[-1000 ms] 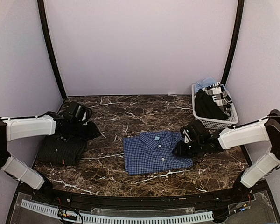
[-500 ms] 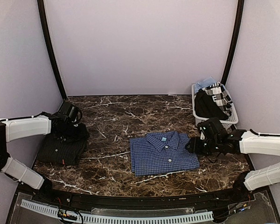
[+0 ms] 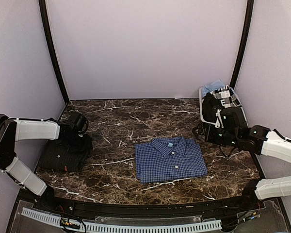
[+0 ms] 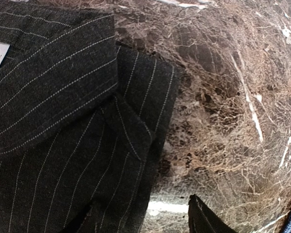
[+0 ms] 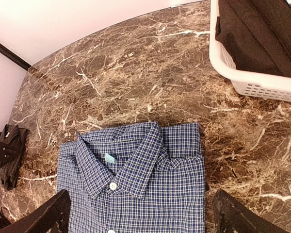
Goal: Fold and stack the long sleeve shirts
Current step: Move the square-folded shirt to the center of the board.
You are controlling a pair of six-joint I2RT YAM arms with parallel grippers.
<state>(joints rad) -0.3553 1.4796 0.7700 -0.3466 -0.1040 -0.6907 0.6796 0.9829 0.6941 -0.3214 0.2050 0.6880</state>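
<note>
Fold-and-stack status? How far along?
Done: blue shirt folded mid-table, dark shirt folded at left. In hand: nothing seen; right claw open and empty, left claw by the dark collar, state unclear. Left: stack them, they lie apart; basket holds more clothes.

shirt (image 3: 170,158) centre, second shirt (image 3: 64,154) left, basket (image 5: 262,87) right
</note>
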